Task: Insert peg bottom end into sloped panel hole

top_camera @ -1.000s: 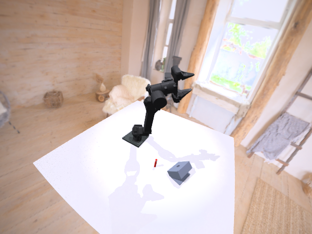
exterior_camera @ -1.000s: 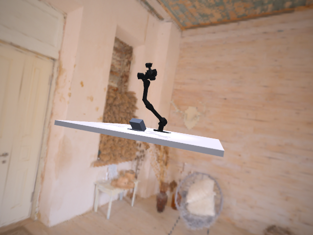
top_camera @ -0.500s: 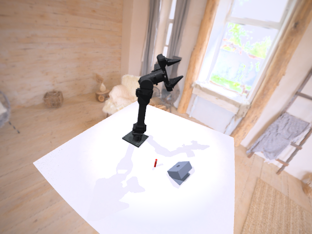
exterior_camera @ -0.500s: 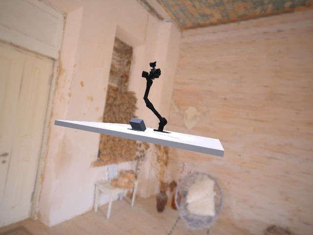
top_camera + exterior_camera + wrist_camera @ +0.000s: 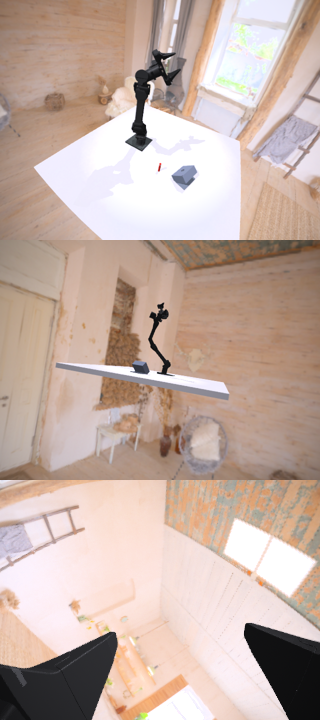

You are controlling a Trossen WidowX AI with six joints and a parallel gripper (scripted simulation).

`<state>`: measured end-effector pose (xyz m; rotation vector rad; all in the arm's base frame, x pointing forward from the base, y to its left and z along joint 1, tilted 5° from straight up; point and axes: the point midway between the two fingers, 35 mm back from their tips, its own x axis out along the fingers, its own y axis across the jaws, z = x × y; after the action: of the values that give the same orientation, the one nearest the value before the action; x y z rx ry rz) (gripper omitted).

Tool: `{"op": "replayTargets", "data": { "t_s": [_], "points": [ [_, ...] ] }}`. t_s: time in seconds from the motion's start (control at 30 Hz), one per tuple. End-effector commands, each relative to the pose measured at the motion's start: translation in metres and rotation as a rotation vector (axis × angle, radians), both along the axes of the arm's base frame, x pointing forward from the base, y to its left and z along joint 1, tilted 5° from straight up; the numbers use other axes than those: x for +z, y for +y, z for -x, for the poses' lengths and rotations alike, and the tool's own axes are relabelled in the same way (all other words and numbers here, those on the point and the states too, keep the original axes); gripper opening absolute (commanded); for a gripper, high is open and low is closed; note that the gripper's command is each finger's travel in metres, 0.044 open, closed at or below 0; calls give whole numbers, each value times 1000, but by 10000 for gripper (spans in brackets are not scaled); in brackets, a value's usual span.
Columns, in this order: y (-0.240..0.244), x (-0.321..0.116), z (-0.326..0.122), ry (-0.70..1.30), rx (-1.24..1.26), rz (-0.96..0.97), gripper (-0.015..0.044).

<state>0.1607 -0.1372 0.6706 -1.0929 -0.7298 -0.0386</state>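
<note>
A small red peg stands upright on the white table, between the arm's base and the panel; I cannot make it out in the exterior view. The blue-grey sloped panel block stands on the table beside it. One dark hole shows in its upper face in the top view. My gripper is wide open and empty, raised high above the table and far from the peg. In the wrist view only the room shows between the two black fingers.
The arm's dark base plate is fixed on the table, behind the peg as the top camera sees it. The panel block is the nearest obstacle to the peg. The table ends at a straight edge.
</note>
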Motion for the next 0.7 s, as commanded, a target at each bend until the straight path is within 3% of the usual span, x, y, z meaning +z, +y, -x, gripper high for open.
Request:
{"op": "replayTargets", "data": {
  "t_s": [0.0,0.67],
  "points": [
    [18,6,14,-18,-4,9,440],
    [75,13,49,-48,-41,52,440]
  ]
}}
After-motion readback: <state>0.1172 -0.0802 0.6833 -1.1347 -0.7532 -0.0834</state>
